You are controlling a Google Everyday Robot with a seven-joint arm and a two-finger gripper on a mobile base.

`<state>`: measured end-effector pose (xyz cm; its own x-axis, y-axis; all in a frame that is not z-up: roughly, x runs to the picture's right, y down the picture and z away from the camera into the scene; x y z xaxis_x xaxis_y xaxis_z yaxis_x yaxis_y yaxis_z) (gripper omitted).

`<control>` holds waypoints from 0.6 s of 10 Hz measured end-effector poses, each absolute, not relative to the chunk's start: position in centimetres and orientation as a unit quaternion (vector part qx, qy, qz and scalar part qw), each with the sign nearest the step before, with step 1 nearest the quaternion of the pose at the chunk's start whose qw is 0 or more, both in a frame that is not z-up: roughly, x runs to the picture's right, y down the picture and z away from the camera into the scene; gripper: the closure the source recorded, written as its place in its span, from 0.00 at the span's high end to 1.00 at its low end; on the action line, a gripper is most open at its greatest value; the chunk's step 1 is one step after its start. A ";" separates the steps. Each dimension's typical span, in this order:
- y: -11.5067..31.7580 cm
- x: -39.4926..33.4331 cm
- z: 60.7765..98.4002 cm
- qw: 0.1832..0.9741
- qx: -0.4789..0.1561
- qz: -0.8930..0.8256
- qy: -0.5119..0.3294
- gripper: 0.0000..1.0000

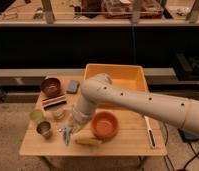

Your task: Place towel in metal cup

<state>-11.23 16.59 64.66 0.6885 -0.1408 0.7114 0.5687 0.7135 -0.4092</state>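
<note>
My gripper is low over the front left of the wooden table. It is shut on a small blue-grey towel that hangs above the tabletop. The metal cup stands upright just left of the gripper, a short gap away. My white arm reaches across the table from the right and hides part of the table's middle.
An orange bowl sits right of the gripper, with a yellow item in front of it. A green cup, a small beige cup, a brush, a brown bowl, a blue sponge, a yellow bin and a utensil are also there.
</note>
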 end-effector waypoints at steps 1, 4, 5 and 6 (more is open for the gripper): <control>16.6 -11.2 64.7 0.862 -0.318 -0.205 -0.336 0.00; 16.6 -11.2 64.7 0.862 -0.318 -0.205 -0.337 0.00; 16.6 -11.2 64.7 0.863 -0.318 -0.205 -0.336 0.00; 16.6 -11.2 64.7 0.862 -0.318 -0.205 -0.337 0.00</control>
<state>-11.19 16.56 64.69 0.6892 -0.1397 0.7110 0.5675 0.7142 -0.4097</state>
